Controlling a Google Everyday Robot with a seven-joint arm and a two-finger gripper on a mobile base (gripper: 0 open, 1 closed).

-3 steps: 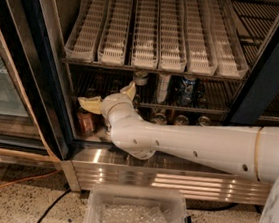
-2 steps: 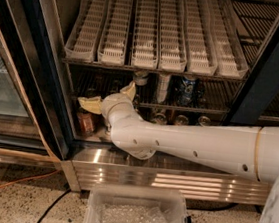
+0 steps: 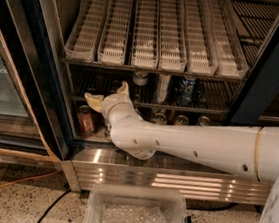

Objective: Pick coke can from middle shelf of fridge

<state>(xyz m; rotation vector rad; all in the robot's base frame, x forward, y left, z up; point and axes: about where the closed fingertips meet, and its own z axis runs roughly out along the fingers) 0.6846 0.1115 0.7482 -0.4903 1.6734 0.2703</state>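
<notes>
The tool (image 3: 109, 94) sits left of centre in the frame, at the front rail of the middle shelf (image 3: 215, 111). Its two pale fingers (image 3: 93, 100) are spread wide, one pointing left and one up, and we can see nothing between them.

Going from the left, a glass door (image 3: 2, 83) of the fridge (image 3: 172, 180) fills the frame's left edge. Next, just below the tool's left finger, a reddish can (image 3: 84, 119) with a silver top stands under the rail. We judge it to be on the level beneath and so not our target, though we cannot be sure. The coke can itself we cannot make out; if it stands at the rack's left end, the tool and wrist hide it.

Further right on the rack are a silver can (image 3: 141, 77), a pale can (image 3: 162, 88) and a blue can (image 3: 185, 88). The white arm (image 3: 201, 145) runs off to the right edge.

To do the reach well, we would go in level above the rail with the fingers wide and centre the can between them before closing. We would also avoid brushing the neighbouring cans.
</notes>
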